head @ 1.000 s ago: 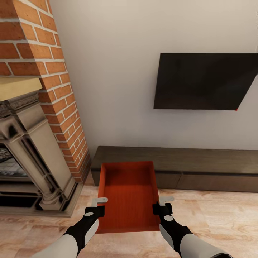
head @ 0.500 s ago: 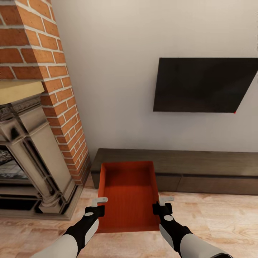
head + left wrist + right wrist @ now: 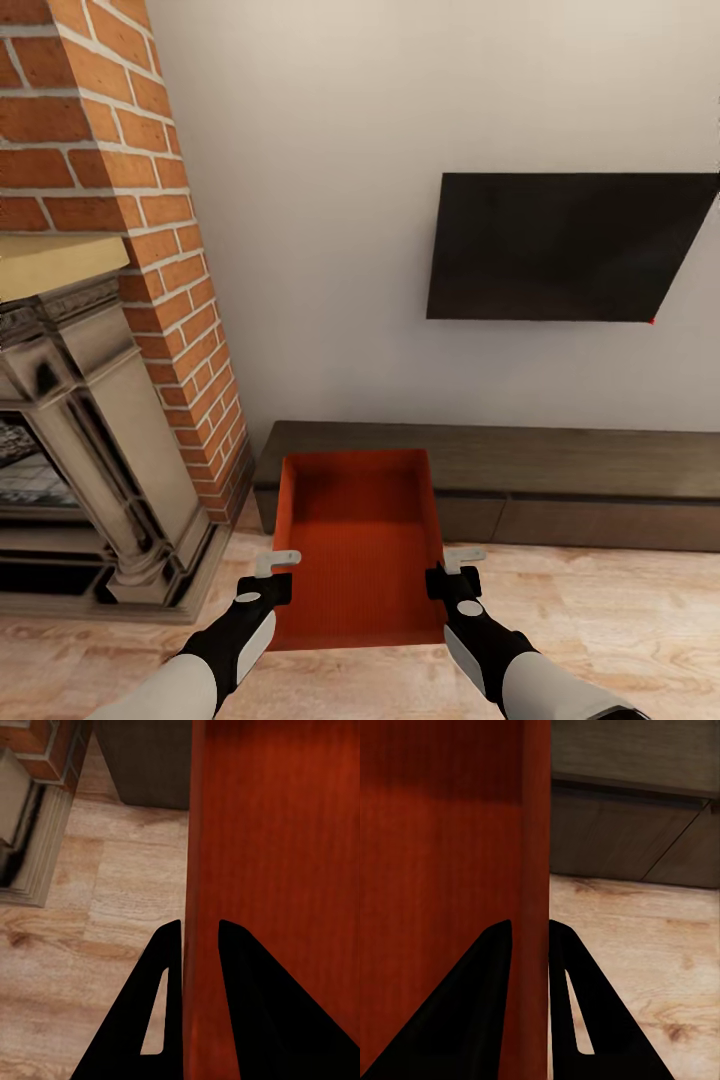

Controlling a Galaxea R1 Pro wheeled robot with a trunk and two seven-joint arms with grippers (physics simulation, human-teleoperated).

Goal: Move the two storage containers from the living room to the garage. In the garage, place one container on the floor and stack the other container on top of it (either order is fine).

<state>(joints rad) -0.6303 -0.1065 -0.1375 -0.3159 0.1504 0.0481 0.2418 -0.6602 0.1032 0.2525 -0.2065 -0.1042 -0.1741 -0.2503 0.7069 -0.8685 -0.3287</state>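
Observation:
I hold one red-orange storage container [image 3: 360, 545] level in front of me, above the light wood plank floor [image 3: 620, 610] of the living room. My left gripper [image 3: 278, 563] is shut on its left wall, and my right gripper [image 3: 462, 556] is shut on its right wall. In the left wrist view the black fingers [image 3: 169, 967] straddle the container's thin wall [image 3: 196, 870]. The right wrist view shows the same grip, with the fingers [image 3: 561, 967] either side of the container's wall [image 3: 536, 832]. The container is empty.
A brick chimney [image 3: 110, 200] with a stone fireplace surround [image 3: 90, 450] stands at the left. A low dark cabinet [image 3: 560, 480] runs along the white wall straight ahead, under a black wall-mounted screen [image 3: 565, 245]. Open wood floor lies to the right.
The whole view has shifted: the fireplace, the screen and the cabinet have slid slightly down, so the camera has moved. The container and both grippers keep their place in the picture.

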